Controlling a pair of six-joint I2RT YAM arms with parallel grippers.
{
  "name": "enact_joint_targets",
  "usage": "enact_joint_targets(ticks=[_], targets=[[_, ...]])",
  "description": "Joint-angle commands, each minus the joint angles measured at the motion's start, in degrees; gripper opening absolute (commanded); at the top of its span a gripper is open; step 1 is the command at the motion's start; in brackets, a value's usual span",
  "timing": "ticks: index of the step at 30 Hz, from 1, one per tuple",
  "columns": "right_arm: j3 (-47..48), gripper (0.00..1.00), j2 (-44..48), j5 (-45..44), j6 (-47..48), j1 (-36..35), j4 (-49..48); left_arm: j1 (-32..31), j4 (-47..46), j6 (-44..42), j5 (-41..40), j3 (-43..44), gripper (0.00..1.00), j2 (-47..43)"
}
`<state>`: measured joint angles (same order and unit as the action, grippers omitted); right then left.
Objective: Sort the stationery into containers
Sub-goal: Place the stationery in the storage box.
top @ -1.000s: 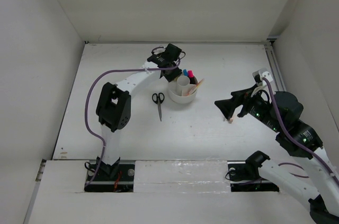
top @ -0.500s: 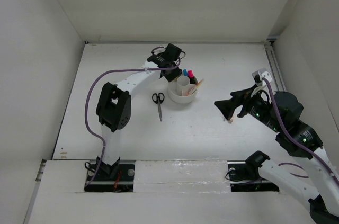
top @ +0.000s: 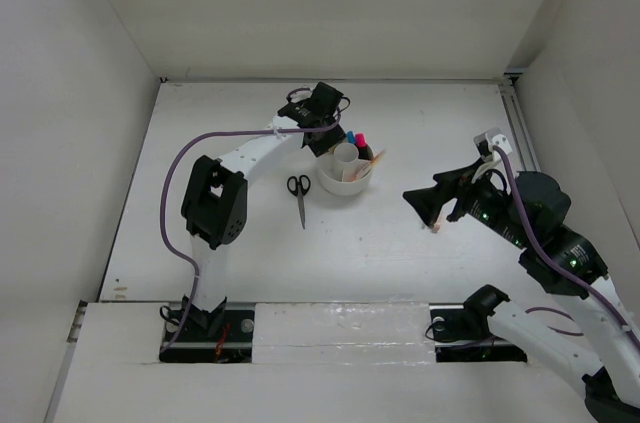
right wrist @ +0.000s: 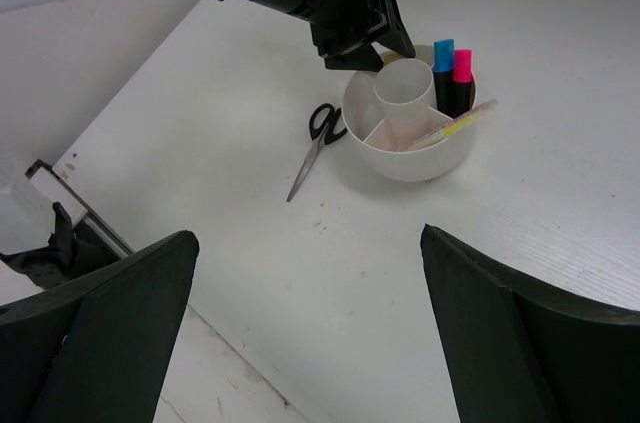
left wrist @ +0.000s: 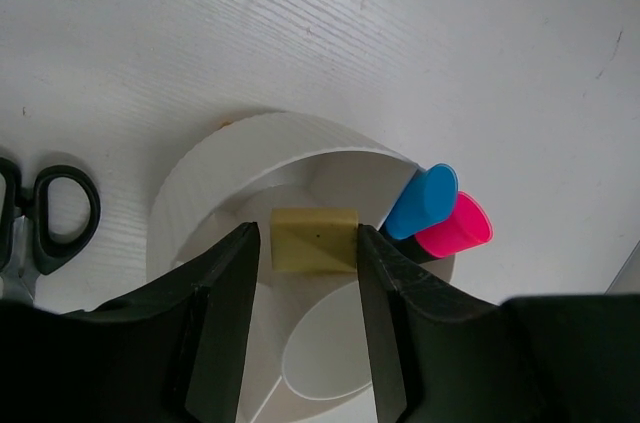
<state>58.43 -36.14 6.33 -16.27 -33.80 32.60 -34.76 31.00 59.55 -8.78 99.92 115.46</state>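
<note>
Organiser (top: 338,189) sits mid-table (top: 400,243), nearer the far edge. Scissors (top: 299,197) lie on the table just left of it, blades toward the near edge. Two highlighters (top: 356,140) stand in a far-side compartment. Pens (right wrist: 450,127) lean out of the right-side compartment. Eraser (left wrist: 314,240) sits between left gripper (top: 328,143) fingers at the far-left compartment, beside the highlighters.
</note>
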Motion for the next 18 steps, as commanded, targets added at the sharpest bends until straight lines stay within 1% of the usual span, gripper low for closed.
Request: enact_joint_targets(ticks=[1,10,13,14,15,17,18], targets=[[0.54,0.99,0.11,0.97,-0.25,0.32,-3.33,0.13,-0.68,-0.75,0.51,2.74,0.39,-2.52],[0.54,0.99,-0.42,0.97,-0.25,0.32,-3.33,0.13,-0.68,-0.75,0.51,2.74,0.4,-2.52],[0.02,0.99,-0.42,0.97,-0.25,0.32,-3.33,0.13,-0.68,-0.75,-1.15,2.74,0.4,-3.83],[0.01,0.99,-0.42,0.97,-0.25,0.32,-3.33,0.13,-0.68,-0.75,-1.16,2.74,0.43,-4.8],[-0.51,0.99,-0.94,0.97,-0.25,0.32,-3.94,0.13,-1.64,-1.27,-1.68,2.74,0.43,-5.33],[-1.12,0.99,-0.95,-0.34,-0.25,0.32,-4.56,0.13,-1.65,-2.59,-3.35,4.31,0.47,-6.12],[-1.91,0.99,-0.95,-0.87,-0.25,0.32,-4.56,0.13,-0.78,-3.47,-4.05,5.54,0.53,-6.12]])
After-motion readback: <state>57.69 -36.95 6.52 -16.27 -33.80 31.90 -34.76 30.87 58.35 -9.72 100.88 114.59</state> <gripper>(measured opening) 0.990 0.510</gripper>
